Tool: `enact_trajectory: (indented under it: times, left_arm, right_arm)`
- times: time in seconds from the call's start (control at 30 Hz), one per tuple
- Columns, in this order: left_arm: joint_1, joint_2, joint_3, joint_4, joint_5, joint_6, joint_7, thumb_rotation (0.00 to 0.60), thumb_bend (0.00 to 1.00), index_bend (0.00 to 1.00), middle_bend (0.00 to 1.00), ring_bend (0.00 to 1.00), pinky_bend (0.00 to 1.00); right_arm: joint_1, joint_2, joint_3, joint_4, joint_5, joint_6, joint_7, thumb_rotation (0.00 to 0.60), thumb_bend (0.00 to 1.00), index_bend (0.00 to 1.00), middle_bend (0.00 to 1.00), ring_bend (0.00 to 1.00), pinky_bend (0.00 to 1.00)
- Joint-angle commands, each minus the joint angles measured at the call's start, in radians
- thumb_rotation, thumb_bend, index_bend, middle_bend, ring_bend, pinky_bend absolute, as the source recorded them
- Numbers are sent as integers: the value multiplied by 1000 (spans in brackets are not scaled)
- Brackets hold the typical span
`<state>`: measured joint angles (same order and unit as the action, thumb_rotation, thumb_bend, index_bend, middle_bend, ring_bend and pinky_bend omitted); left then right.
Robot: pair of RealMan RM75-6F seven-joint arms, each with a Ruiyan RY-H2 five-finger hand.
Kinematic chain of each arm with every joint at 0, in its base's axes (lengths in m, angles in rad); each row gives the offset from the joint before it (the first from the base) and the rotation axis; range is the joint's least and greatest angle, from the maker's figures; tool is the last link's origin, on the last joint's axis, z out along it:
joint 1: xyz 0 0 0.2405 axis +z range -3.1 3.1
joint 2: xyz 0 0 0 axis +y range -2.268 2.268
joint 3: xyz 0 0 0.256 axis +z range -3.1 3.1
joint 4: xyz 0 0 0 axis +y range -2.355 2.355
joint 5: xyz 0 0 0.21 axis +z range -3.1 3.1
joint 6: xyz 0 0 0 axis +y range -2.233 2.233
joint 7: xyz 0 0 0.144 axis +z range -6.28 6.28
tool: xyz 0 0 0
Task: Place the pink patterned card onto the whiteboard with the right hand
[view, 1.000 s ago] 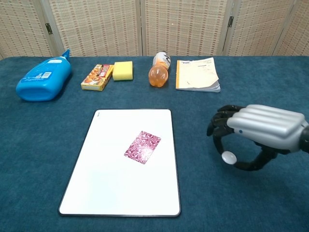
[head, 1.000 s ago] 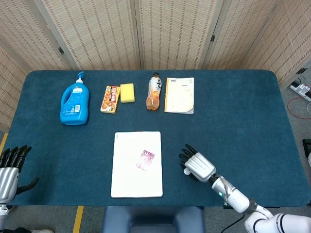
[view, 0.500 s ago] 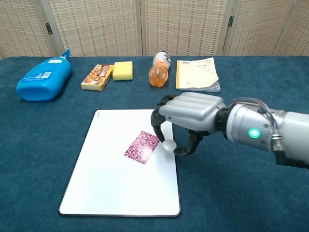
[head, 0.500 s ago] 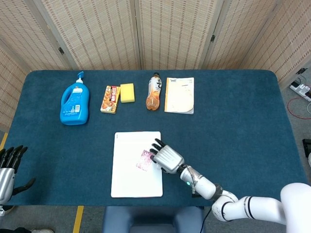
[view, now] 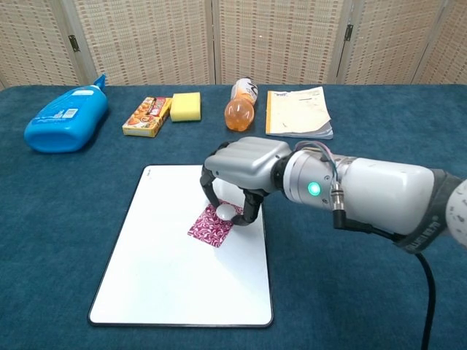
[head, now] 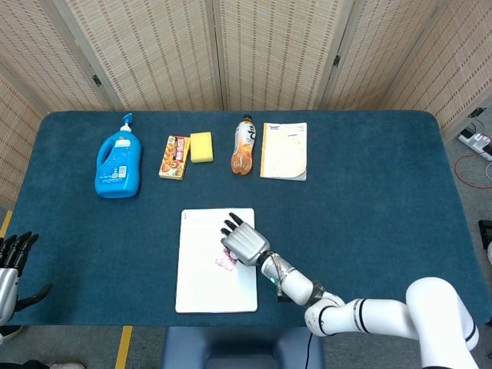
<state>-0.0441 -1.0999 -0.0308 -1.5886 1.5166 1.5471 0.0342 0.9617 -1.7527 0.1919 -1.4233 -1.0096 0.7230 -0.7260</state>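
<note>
1. Pink patterned card (view: pixel 214 226): lying flat on the whiteboard (view: pixel 168 284), right of its centre.
2. Right hand (view: pixel 239 169): poised over the card, fingers curled downward, thumb tip at the card's upper edge; actual grip cannot be told.
3. Left hand (head: pixel 11 261): at table's edge, fingers spread, empty.

Glossy whiteboard (view: pixel 160 277), matt cloth table (view: pixel 365 292)
</note>
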Motion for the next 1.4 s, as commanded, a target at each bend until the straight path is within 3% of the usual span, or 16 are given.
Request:
enact_trajectory:
  times: [0.03,0.23,0.5,0.63,0.83,0.97,1.17,1.4]
  left_arm:
    - [0,1,1,1,1,0,-1,600,237,119,111,83,0]
    - [0,0,-2,5,-2,-2,-5,600,238,119,111,83,0]
    - [-13,-5,-4,-1,8,-15,1,600,237,119,111,83,0]
    - [-20,-6,-9,-2,5,-23,2,600,237,119,111,83,0]
    - [-37,-16,-16,-6,-2,-45,17,600,237,119,111,83,0]
    - [-49,-30,-22,-8,-11,-58,42,600,238,119,111,83,0]
    - [-67,-49,-31,-22,-15,-71,74,600,238,119,111,83,0]
    - [-71,-69,-38,-33,-23,-64,105,600,239,102,111,83,0]
  right_arm:
    - [20,-20,-2,25,24,-3,1,600,343,476,242,99,0]
    - [45,-18,-14,28,69,-4,6,600,343,304,219,85,0]
    - [8,75,-39,-74,44,82,48,600,343,258,209,86,0]
    - [-73,192,-72,-177,-34,190,103,600,343,258,209,93,0]
    - [-218,387,-171,-285,-202,351,193,600,343,258,182,96,0]
    - [-356,490,-249,-314,-323,532,240,600,343,206,132,87,0]
    - [-558,562,-321,-289,-408,764,347,600,343,155,90,62,0]
    - [-706,581,-348,-221,-439,880,467,600,343,148,88,39,0]
